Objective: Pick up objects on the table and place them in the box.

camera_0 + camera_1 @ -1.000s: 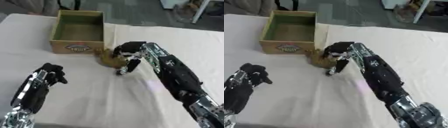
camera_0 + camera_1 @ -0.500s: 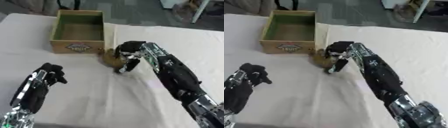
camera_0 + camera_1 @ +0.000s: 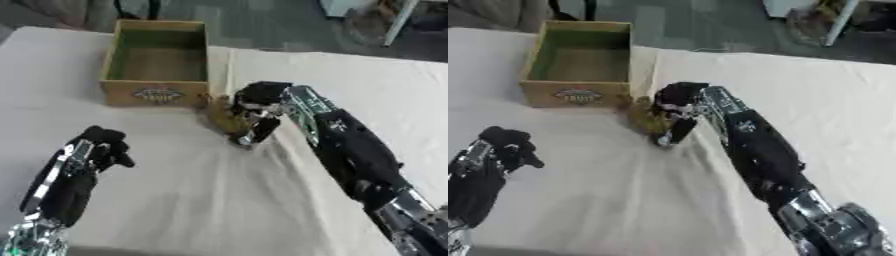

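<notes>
Only an unreadable oval label marks the box (image 3: pixel 157 95); at its 4 o'clock, right hand (image 3: pixel 254 102) curls around a brownish object (image 3: pixel 226 117); left hand (image 3: pixel 101 145) curled, holding nothing.

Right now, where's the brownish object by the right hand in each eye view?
Left eye view: brownish object just left of centre, off the wooden box's front right corner.
Right eye view: same object further left, upper middle.
Shared landmark: the box's front label.
</notes>
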Robot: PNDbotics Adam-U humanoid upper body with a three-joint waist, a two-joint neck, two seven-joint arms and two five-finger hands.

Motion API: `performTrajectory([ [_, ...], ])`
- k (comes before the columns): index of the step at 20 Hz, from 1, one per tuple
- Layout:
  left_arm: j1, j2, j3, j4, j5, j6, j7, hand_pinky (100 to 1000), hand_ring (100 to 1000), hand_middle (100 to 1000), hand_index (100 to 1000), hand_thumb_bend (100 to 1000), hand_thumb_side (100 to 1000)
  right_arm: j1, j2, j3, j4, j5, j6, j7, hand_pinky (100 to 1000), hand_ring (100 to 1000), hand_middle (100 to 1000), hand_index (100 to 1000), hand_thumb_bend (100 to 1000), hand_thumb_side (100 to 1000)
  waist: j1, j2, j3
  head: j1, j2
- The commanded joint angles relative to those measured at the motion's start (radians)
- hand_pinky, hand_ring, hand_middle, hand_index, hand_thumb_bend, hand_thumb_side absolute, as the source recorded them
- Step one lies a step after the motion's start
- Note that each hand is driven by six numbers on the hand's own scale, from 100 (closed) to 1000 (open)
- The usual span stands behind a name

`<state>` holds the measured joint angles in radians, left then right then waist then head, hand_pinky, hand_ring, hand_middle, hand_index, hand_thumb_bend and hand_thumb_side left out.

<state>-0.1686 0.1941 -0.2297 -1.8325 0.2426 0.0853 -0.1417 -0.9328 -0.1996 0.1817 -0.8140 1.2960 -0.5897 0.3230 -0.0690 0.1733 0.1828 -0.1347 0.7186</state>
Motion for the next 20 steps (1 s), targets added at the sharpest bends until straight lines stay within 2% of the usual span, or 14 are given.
performTrajectory([
  [1, -0.009, 0.008, -0.001, -0.014, 0.003, -0.003, -0.003, 576, 498, 515, 658, 100, 734, -0.021, -0.039, -0.011, -0.043, -0.018, 0.006, -0.013, 117, 223, 237, 275, 100, 571, 0.007, -0.016, -0.003, 0.0, -0.003],
  [8, -0.008, 0.009, -0.001, -0.014, 0.003, -0.002, -0.003, 576, 499, 515, 658, 100, 732, -0.033, -0.055, -0.011, -0.083, -0.062, 0.012, -0.001, 112, 215, 229, 270, 100, 551, 0.007, -0.019, -0.004, 0.0, -0.002],
  [14, -0.006, 0.011, -0.004, -0.014, 0.005, -0.002, -0.006, 576, 499, 515, 659, 100, 731, -0.123, -0.091, -0.015, -0.177, -0.147, 0.0, -0.006, 114, 215, 231, 275, 100, 527, 0.003, -0.028, 0.0, 0.0, -0.006],
  [19, -0.005, 0.012, -0.007, -0.013, 0.005, -0.001, -0.009, 576, 499, 515, 659, 100, 731, -0.177, -0.086, -0.016, -0.198, -0.195, 0.019, 0.021, 117, 220, 235, 280, 100, 513, 0.0, -0.031, 0.011, -0.001, -0.006],
  [20, -0.005, 0.011, -0.008, -0.013, 0.005, -0.001, -0.01, 576, 499, 515, 659, 100, 733, -0.186, -0.082, -0.016, -0.197, -0.197, 0.025, 0.025, 117, 220, 236, 280, 100, 534, 0.0, -0.032, 0.015, -0.002, -0.006],
])
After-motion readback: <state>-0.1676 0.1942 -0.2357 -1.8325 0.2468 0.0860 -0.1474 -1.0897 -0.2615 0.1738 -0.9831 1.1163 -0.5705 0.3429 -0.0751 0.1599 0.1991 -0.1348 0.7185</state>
